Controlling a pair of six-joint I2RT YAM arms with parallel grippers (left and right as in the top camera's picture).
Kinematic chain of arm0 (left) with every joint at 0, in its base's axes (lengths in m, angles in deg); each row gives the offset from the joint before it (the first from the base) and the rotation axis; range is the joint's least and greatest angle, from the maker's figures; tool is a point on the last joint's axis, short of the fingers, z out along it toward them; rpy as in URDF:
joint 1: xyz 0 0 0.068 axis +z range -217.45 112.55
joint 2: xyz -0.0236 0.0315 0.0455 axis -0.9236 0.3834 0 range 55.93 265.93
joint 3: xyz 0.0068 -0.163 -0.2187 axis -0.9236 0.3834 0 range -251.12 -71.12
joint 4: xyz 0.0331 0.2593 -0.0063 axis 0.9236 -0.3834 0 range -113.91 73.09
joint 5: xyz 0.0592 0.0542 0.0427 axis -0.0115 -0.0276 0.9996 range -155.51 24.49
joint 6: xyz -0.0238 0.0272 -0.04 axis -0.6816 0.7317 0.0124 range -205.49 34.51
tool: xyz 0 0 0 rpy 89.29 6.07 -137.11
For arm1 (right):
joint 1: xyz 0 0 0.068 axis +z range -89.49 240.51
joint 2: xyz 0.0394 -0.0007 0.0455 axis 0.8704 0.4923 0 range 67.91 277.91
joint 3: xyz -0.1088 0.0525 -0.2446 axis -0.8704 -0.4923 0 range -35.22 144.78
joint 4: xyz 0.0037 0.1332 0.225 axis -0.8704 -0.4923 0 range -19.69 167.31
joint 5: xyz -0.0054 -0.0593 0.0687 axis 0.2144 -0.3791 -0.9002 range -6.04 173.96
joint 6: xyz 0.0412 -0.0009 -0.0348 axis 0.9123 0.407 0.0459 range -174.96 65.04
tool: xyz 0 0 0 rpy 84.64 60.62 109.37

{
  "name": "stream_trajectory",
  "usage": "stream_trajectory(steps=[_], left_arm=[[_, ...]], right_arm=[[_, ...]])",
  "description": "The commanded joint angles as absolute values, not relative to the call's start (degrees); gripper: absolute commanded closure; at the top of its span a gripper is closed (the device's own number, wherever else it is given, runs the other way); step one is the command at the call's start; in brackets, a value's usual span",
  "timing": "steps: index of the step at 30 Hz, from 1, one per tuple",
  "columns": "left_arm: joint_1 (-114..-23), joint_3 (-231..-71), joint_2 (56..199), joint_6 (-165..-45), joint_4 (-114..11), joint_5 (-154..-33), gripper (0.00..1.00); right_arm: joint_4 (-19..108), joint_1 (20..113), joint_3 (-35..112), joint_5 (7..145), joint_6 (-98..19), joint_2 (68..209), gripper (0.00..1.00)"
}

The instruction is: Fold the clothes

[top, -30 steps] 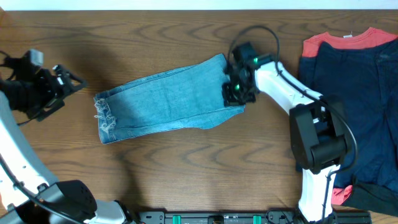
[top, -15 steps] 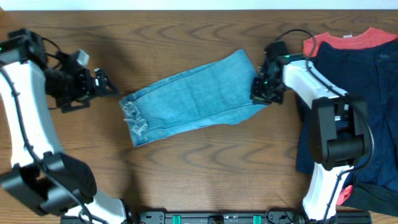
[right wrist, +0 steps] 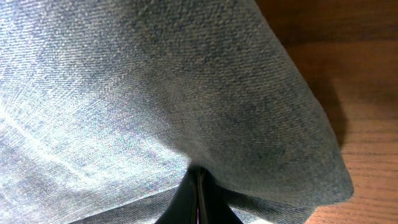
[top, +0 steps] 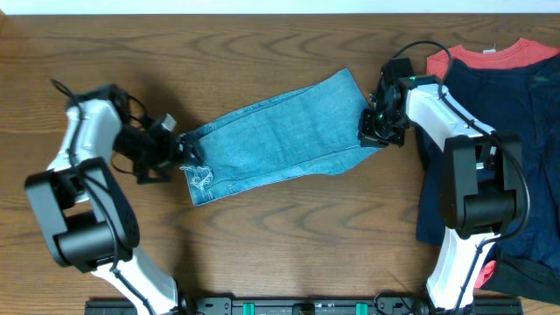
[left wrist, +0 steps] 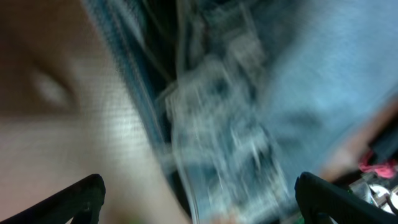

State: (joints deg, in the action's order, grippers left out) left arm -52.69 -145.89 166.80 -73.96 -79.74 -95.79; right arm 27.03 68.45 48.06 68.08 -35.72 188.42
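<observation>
faded denim, pinched at one end
the jeans [top: 276, 136] lay folded and slantwise mid-table — soft light-blue denim, a long tapering band with white frayed hems at its left end. the table [top: 289, 245] was dark, strongly grained wood. the right gripper [top: 374, 131] was clenched on the jeans' right edge; the left gripper [top: 185, 153] stood spread wide at the hems. far right, a navy garment [top: 499, 114] lapped a red shirt [top: 490, 54] — close beside the right arm.
</observation>
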Motion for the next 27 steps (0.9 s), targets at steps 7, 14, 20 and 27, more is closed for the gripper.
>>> stream_trajectory(steps=[7, 14, 20, 27], left_arm=[[-54.5, -139.1, 172.9, -82.9, -71.3, -96.6, 0.02], [-59.8, -138.5, 177.3, -83.7, -68.5, -98.0, 0.04], [-63.2, -138.5, 178.4, -84.4, -68.2, -93.1, 0.55], [-62.4, -138.8, 177.7, -87.3, -71.3, -85.2, 0.94]], right_arm=[[27.0, 67.7, 46.1, 71.9, -36.9, 190.1, 0.98], [27.0, 67.7, 46.1, 71.9, -36.8, 190.1, 0.98], [26.7, 67.7, 46.1, 71.7, -36.8, 190.1, 0.98], [26.4, 67.7, 46.1, 71.7, -36.8, 190.1, 0.98]])
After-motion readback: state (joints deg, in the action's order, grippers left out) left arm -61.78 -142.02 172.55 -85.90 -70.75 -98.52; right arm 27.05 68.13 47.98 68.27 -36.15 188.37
